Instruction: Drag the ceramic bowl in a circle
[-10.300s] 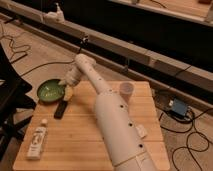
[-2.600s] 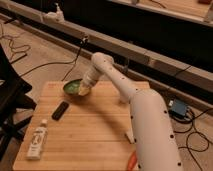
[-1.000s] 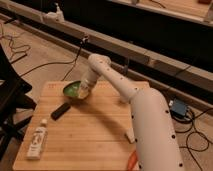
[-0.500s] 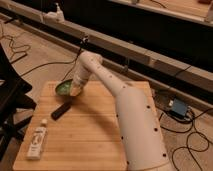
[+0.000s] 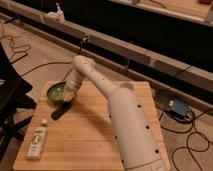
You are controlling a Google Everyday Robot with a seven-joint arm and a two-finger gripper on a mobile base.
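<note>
The ceramic bowl, green and glossy with a pale inside, sits on the wooden table near its far left corner. My gripper is down at the bowl's right rim, touching it. My white arm runs from the lower right up to an elbow and then down to the bowl. The arm hides part of the bowl's right side.
A black flat bar-shaped object lies just in front of the bowl. A white bottle lies near the table's front left. Cables run over the floor, and a blue box sits on the floor to the right. A dark chair stands at the left.
The bowl and my gripper have slid left toward the table's left edge, and the arm has swung left with them.
</note>
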